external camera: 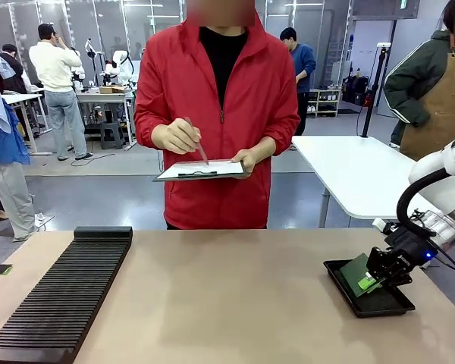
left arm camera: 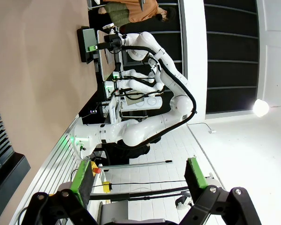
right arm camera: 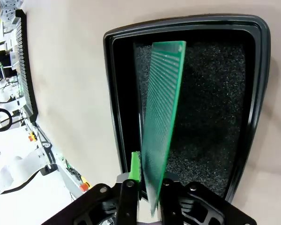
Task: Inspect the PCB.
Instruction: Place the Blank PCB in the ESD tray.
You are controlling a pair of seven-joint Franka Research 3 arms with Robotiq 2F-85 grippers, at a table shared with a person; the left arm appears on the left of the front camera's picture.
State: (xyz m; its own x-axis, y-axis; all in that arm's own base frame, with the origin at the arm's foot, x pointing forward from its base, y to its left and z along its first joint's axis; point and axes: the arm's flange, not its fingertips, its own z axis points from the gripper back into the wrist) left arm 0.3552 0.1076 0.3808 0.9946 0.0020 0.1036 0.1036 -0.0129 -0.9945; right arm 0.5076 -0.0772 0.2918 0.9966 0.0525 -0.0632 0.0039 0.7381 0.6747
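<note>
The thin green dotted-grid PCB [right arm camera: 160,117] stands tilted in the black foam-lined tray [right arm camera: 257,93], right hand [right arm camera: 145,187] loosely around its edge; release looks underway, then a clear withdrawal.

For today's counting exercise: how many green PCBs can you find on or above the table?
1. The PCB stands tilted over the black tray at the table's right, between the right claw's fingers. Others may be hidden in the slotted rack.
</note>
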